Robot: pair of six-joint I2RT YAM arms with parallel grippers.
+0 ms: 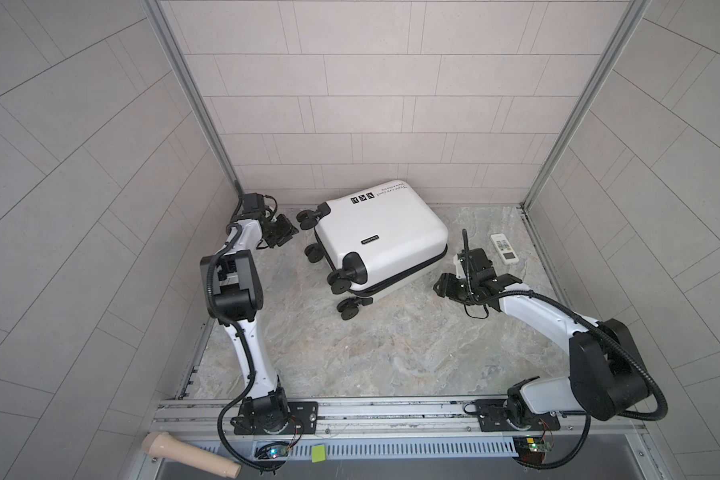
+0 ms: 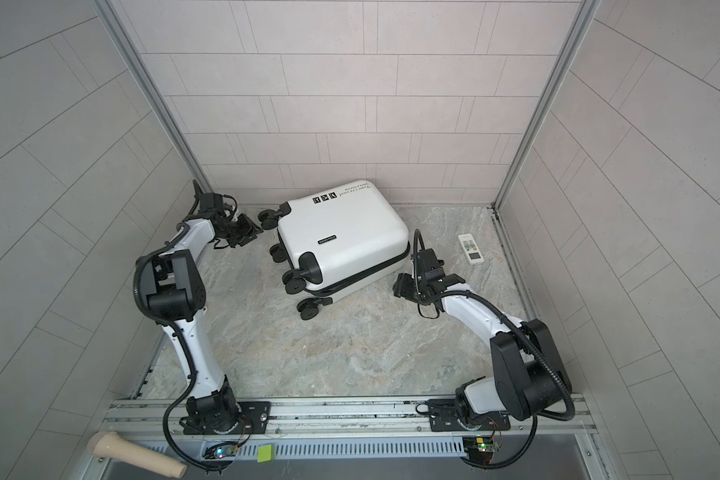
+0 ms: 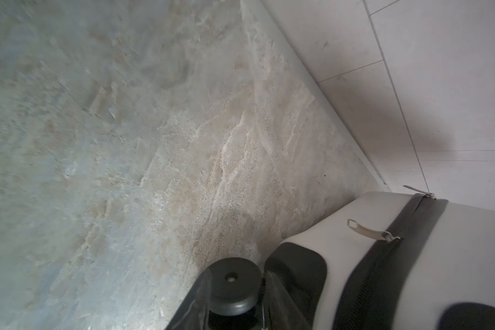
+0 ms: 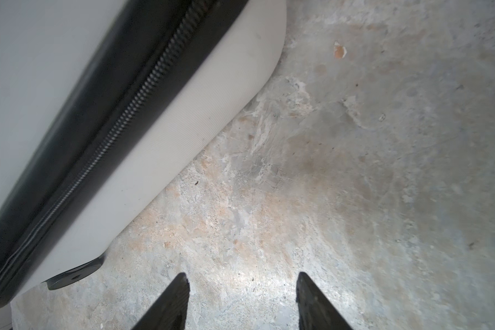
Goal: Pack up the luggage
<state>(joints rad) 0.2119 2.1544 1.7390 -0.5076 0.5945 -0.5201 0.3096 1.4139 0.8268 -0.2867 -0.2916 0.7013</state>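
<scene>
right wrist view: right gripper jaws apart, empty, beside luggage lying closed on table. left gripper by a wheel; grip unclear. suggest: pinch zipper pull squarely, steady shell.

The white-shelled left arm and white-shelled right arm carry bulky black joint housings and ribbed black cable conduits. Flat black base plates sit at 7 and 5 o'clock in both top views. The right gripper has black wedge-shaped jaws.

finely textured matt plastic luggage on a slightly shiny stone-look table.
</scene>
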